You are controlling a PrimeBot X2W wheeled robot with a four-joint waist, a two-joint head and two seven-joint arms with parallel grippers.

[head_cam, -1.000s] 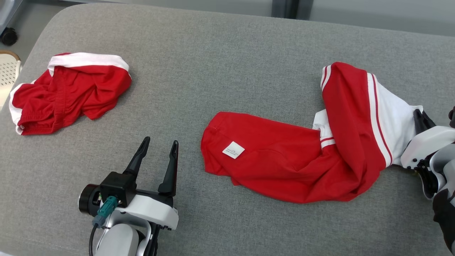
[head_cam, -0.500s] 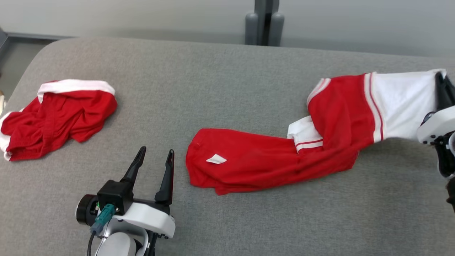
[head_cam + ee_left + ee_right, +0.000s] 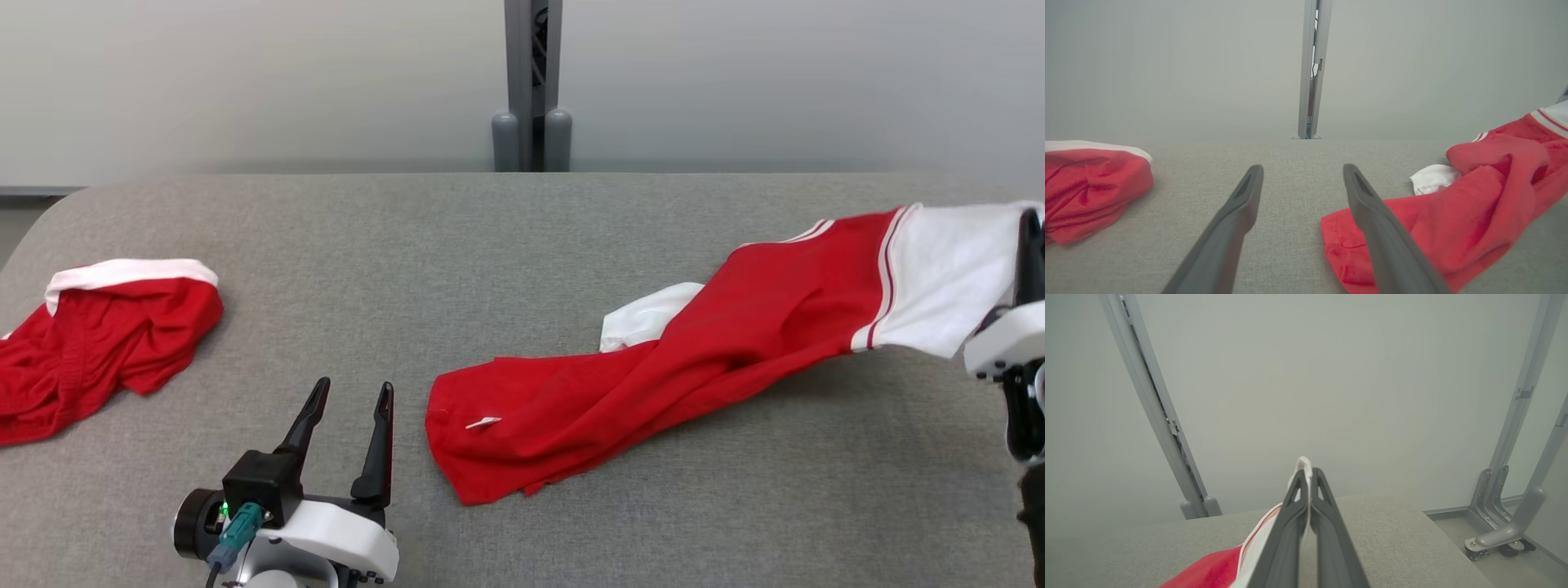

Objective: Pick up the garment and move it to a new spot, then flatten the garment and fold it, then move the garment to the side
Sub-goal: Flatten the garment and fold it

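The garment (image 3: 735, 327) is red with a white, red-striped end and lies stretched across the grey padded surface (image 3: 490, 245). Its white end hangs lifted off the surface at the far right, and my right gripper (image 3: 1030, 224) is shut on it. In the right wrist view the closed fingers (image 3: 1308, 471) pinch a white edge, and the garment (image 3: 1216, 569) trails down to the left. The red hem with a small white tag rests on the surface. My left gripper (image 3: 355, 385) stands open just left of that hem, holding nothing. In the left wrist view the open left gripper (image 3: 1302, 168) has the garment (image 3: 1474, 212) at its right.
A second crumpled red-and-white garment (image 3: 106, 343) lies at the far left of the surface. A grey post (image 3: 532, 82) stands against the wall behind. In the right wrist view the surface's right edge drops to the floor beside a metal frame foot (image 3: 1498, 535).
The head camera has tilted up. My right gripper has raised the white end, pulling the garment out longer and lifting its right part off the surface. The left gripper has moved only a little.
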